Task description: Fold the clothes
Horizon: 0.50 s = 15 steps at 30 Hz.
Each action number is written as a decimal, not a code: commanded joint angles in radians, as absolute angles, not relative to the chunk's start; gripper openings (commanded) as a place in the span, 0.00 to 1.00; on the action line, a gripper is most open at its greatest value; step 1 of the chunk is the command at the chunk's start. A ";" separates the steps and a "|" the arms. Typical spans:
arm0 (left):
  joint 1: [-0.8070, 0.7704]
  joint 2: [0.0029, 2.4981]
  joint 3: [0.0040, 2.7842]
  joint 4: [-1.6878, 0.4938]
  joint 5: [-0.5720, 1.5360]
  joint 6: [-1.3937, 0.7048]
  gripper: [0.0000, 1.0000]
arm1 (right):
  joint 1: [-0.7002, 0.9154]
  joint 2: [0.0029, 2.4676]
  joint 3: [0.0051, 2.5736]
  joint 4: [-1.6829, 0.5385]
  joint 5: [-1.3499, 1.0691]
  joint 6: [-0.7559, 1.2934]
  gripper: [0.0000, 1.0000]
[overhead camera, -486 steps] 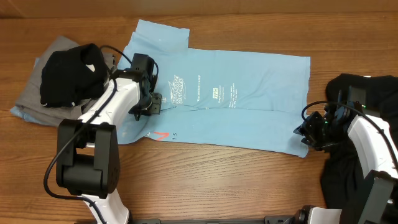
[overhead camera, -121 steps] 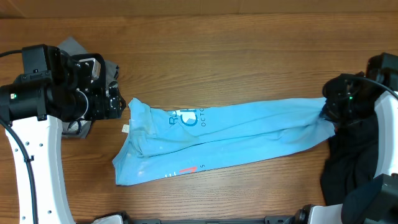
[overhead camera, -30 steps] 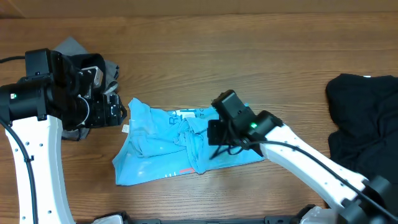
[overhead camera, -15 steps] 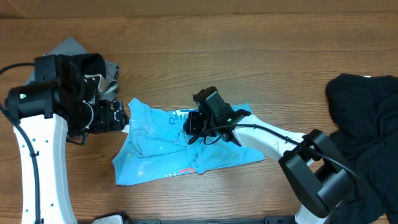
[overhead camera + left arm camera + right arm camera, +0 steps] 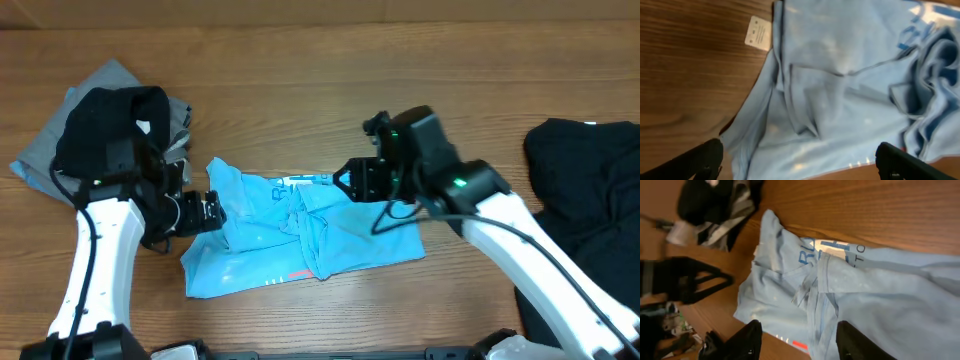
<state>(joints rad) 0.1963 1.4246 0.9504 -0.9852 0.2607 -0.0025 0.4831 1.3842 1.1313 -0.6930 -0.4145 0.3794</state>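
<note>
Light blue T-shirt (image 5: 300,240) lies bunched mid-way along the wooden table (image 5: 300,80). Its right part is doubled over the left, with printed lettering partly showing. A white label (image 5: 758,31) sits on the wood at its left edge.

Left gripper (image 5: 799,150) is over the shirt's left end, jaws spread wide, gripping nothing. Right gripper (image 5: 799,327) is above the rumpled middle, fingers apart, no cloth between them.

Black garment (image 5: 585,170) is heaped at the far right. At the far left, a black shirt (image 5: 110,110) lies on a grey one (image 5: 40,155).
</note>
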 commanded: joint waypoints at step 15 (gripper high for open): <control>0.189 1.715 0.787 -0.707 0.420 0.113 0.82 | 0.435 1.246 1.152 -0.855 -0.360 0.336 0.57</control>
